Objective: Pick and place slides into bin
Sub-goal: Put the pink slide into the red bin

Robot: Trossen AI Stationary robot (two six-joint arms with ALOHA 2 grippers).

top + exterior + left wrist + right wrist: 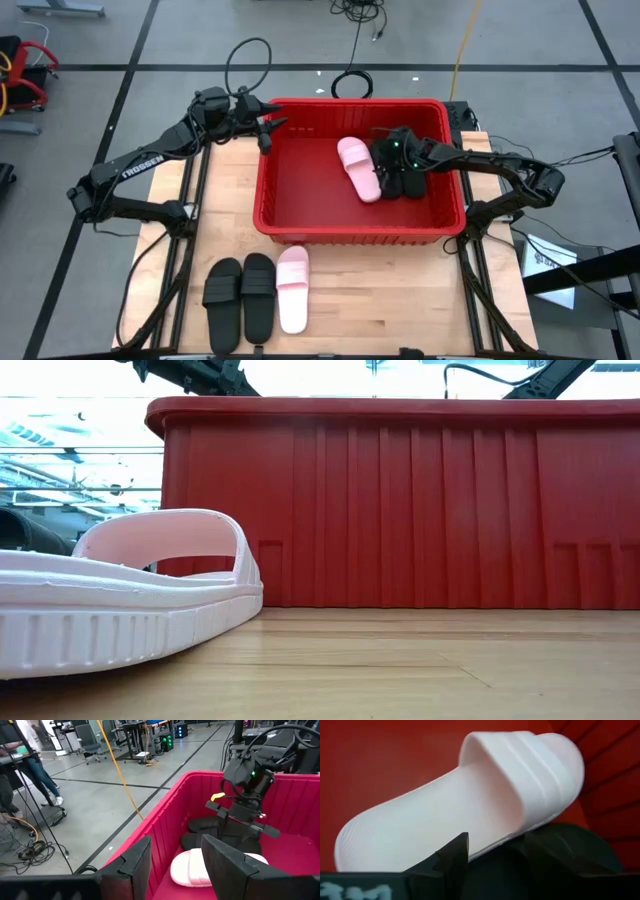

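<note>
Hovering inside the red bin (300, 232) with fingers parted and empty above black slides (400, 180) beside the pink slide (358, 166), the right gripper (392, 150) risks snagging them while withdrawing.

Arms: dark, jointed | left arm (150, 160): marked TROSSEN in white | right gripper (245, 815): black fingers, green light lit above, yellow tab beside | cables: black, looped behind.

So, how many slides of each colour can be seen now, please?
Black slides: 4, two on the table and two in the bin
Pale pink slides: 2, one on the table and one in the bin
Total: 6
</note>
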